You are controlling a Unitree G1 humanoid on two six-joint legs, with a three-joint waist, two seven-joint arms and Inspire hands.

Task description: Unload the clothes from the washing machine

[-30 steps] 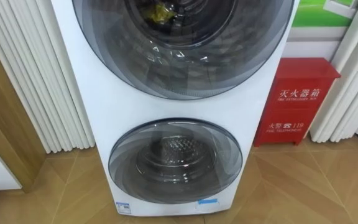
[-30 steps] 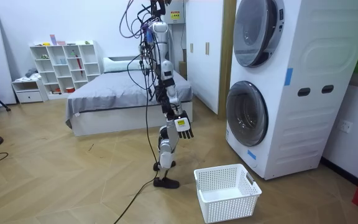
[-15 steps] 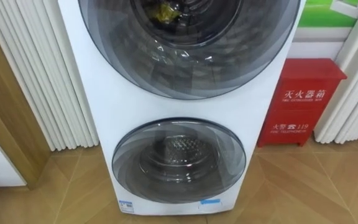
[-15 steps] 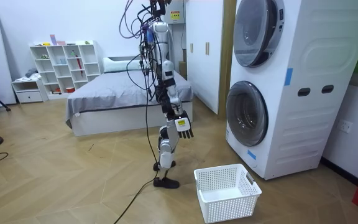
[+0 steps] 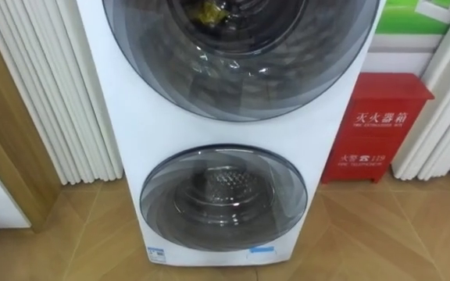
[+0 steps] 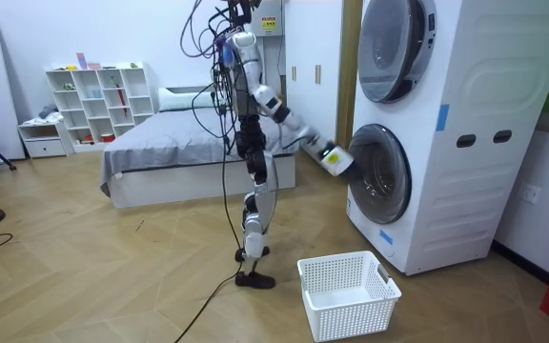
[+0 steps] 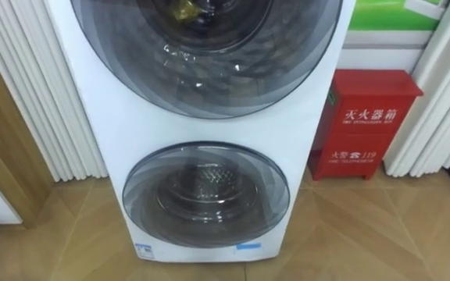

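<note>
My right hand [image 6: 335, 160] at lower round glass door [image 5: 223, 197] of white stacked washing machine [image 5: 131, 117]; can't tell fingers' state; yellowish clothes [image 5: 207, 11] higher, upper drum.

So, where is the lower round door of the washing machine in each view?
Left eye view: the lower door is at bottom centre.
Right eye view: at the bottom, slightly left of centre.
Room view: right of centre, facing the robot.
Shared landmark: the upper door, directly above it in all views.
</note>
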